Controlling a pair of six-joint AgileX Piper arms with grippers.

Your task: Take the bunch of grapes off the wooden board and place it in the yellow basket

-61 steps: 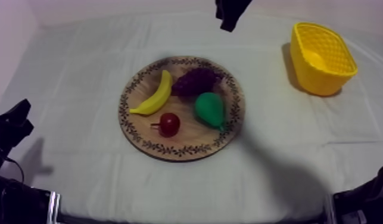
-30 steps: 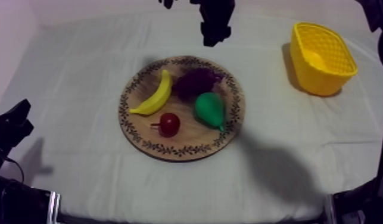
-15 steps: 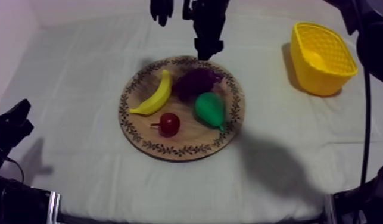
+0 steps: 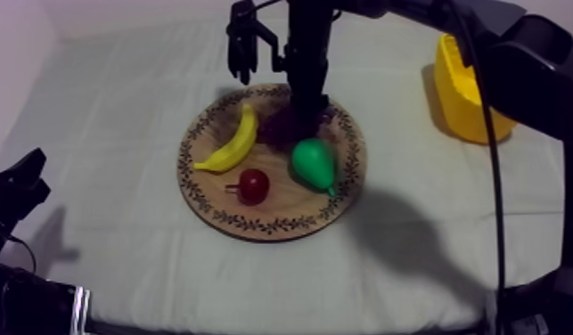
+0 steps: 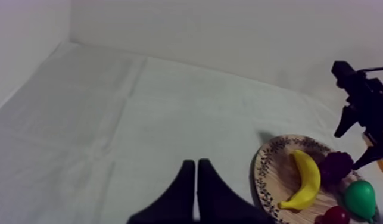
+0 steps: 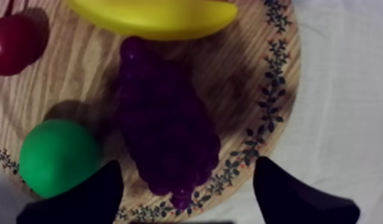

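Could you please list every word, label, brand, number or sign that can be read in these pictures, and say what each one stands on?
None: no word, number, label or brand mark can be read in any view.
The round wooden board carries only a dark leaf pattern round its rim, not letters.
The yellow latticed basket and the grey-white cloth bear no marks.

No text, label, brand, number or sign can be read on anything. The rim of the wooden board (image 4: 281, 208) is decorated with a leaf pattern, not lettering.
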